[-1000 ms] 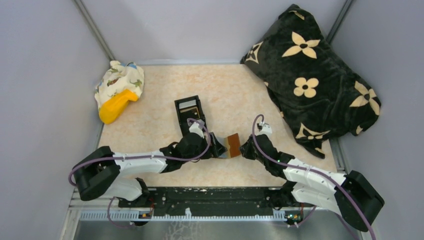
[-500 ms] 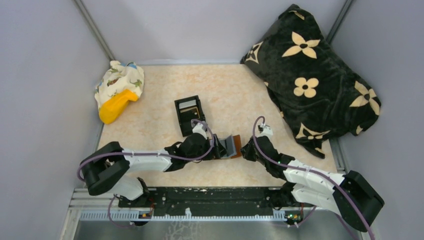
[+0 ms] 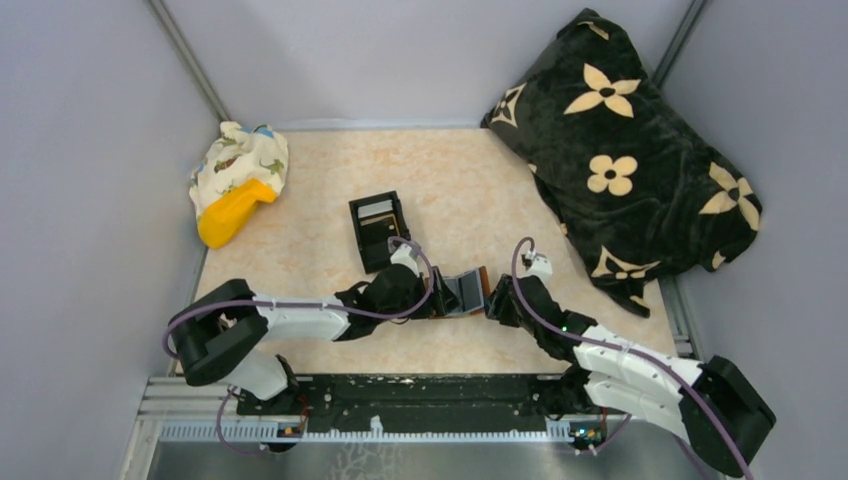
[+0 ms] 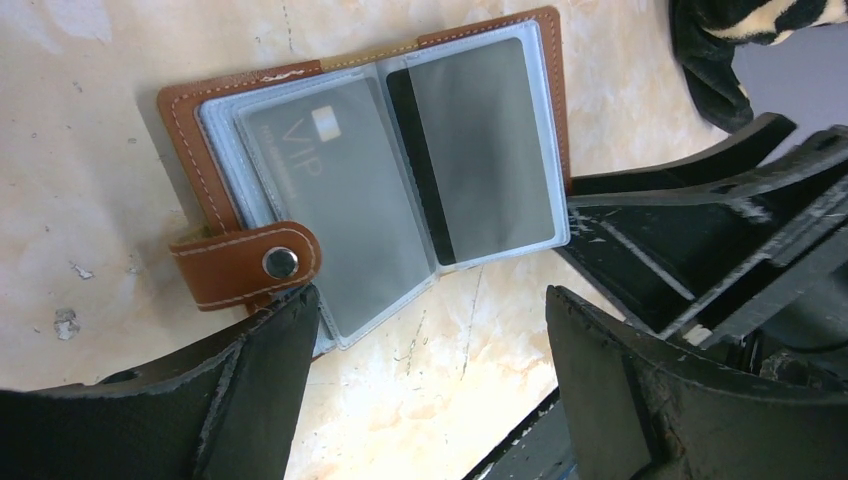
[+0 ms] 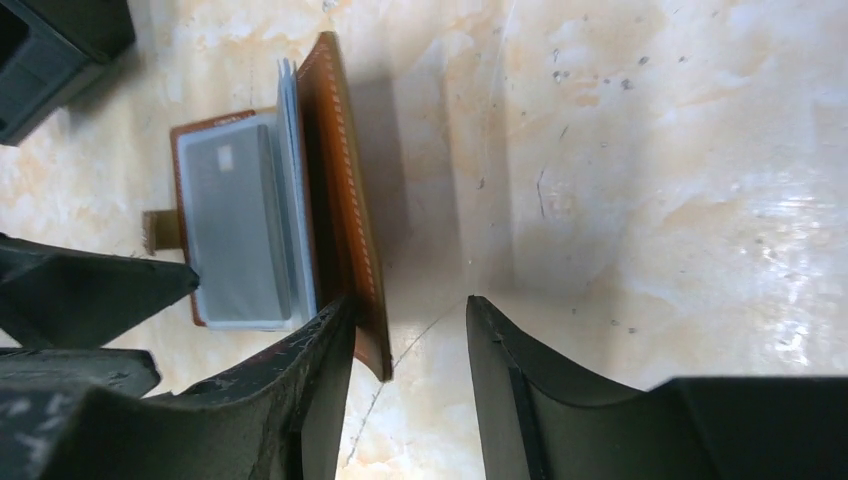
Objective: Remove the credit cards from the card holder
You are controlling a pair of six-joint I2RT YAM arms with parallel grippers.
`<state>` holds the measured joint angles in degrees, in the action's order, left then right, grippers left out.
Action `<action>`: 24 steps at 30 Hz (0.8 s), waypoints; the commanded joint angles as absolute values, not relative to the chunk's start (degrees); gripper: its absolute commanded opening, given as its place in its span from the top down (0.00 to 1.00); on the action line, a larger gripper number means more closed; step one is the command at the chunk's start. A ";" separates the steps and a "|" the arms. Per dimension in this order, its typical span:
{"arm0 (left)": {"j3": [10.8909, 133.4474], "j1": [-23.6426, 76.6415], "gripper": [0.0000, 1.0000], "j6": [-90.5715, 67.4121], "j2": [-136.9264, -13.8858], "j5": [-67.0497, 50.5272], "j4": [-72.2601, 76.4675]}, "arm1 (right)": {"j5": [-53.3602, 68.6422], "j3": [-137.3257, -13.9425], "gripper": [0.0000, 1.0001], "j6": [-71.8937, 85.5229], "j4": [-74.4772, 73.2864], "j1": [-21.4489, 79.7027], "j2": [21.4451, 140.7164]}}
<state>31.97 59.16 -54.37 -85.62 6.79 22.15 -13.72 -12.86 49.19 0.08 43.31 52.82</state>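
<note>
— So, from above: what is different?
— The card holder [image 3: 465, 292] now lies open, grey-blue inside up, just near-right of the black box [image 3: 378, 230]. A second ago the right gripper [image 3: 493, 300] pinched its brown cover up. The left gripper [image 3: 438, 300] sits on the holder's box side.
— Left wrist view?
— Its fingers [image 4: 250, 400] are spread wide and hold nothing. Beyond them the holder is open, showing a VIP card [image 4: 320, 190] in a clear sleeve and the tab [image 4: 245, 265] by one fingertip.
— Right wrist?
— Those fingers [image 5: 320, 390] have parted. The cover away from the box stands tilted beside one of them, unclamped.
— Meaning?
— Opening looks done, I judge. No card is out yet, so pulling one from its sleeve comes next.
</note>
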 commanded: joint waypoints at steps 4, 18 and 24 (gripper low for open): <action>32.08 59.46 0.12 -54.22 -83.91 7.77 23.24 | -20.88 -18.49 0.54 45.86 -9.91 43.07 42.29; 35.21 59.50 0.12 -52.59 -85.96 8.18 24.73 | -18.88 -21.12 0.67 44.31 -7.89 43.07 42.18; 44.78 59.71 0.13 -52.21 -95.20 2.18 26.09 | -16.46 -20.01 0.68 44.80 -4.64 43.07 45.37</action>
